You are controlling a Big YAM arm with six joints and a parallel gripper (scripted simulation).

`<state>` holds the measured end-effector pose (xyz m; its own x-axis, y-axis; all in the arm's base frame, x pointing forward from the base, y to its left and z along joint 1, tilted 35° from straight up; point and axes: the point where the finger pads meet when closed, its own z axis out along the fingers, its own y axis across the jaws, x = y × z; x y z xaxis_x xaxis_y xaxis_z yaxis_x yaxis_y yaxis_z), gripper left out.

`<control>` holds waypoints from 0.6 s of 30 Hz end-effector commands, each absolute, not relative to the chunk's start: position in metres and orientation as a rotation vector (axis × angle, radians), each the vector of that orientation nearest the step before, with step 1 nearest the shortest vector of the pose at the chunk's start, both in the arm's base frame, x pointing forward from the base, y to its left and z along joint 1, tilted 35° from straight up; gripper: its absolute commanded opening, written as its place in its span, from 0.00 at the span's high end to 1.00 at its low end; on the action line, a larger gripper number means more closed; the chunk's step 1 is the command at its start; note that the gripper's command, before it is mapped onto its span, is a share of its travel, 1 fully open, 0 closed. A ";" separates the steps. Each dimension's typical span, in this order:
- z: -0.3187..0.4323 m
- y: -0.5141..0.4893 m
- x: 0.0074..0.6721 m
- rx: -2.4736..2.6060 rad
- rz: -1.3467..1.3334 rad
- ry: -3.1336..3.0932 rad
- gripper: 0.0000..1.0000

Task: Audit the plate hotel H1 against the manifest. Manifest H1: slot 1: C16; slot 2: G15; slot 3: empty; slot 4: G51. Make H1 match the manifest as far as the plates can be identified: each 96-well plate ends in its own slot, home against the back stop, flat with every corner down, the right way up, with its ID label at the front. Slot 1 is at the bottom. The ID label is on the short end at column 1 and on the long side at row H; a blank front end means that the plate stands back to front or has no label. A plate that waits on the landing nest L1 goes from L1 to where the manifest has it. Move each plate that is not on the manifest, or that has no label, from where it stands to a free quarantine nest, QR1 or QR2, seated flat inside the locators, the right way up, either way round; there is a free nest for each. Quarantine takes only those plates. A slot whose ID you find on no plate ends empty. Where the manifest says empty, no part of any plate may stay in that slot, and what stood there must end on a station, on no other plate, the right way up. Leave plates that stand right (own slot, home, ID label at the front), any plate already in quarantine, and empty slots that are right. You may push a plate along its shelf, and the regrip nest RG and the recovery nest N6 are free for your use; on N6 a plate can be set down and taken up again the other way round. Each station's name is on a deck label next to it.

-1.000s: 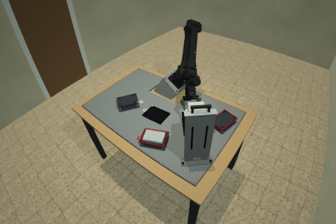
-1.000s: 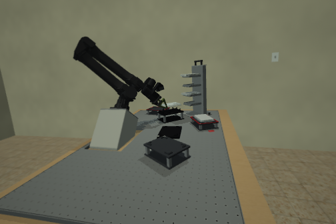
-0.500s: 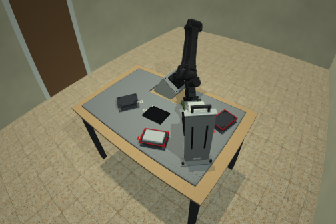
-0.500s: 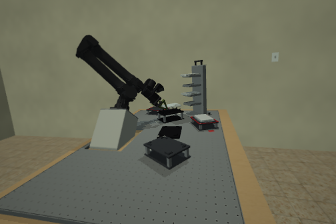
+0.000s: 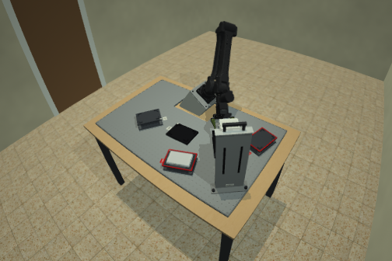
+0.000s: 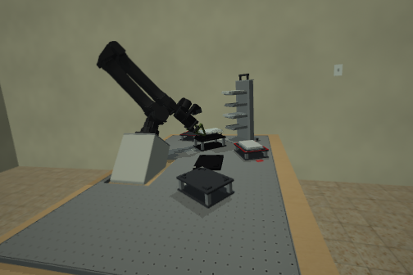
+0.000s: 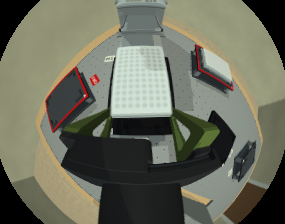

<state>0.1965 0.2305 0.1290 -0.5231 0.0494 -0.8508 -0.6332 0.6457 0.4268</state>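
My gripper has its green fingers against the two long sides of a white 96-well plate, at the plate's near end, and is shut on it. The plate lies flat, wells up, at the top of a black raised nest in front of the plate hotel. I cannot tell whether it rests on the nest. In the top view the plate shows just behind the hotel's grey back. The hotel's four shelves face the arm; what stands on them is too small to tell. No label can be read.
A red-framed nest holds another white plate. A second red-framed nest is empty. A black raised nest and a flat black pad lie toward the table's left. The arm's grey base stands behind.
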 end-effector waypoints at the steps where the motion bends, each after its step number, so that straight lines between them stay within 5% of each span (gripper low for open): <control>1: 0.130 0.233 0.194 -0.456 0.951 1.926 0.14; 18: 0.123 0.238 0.194 -0.456 0.951 1.927 0.14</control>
<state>0.1970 0.2350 0.1225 -0.5223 0.0506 -0.8513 -0.6331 0.6458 0.4268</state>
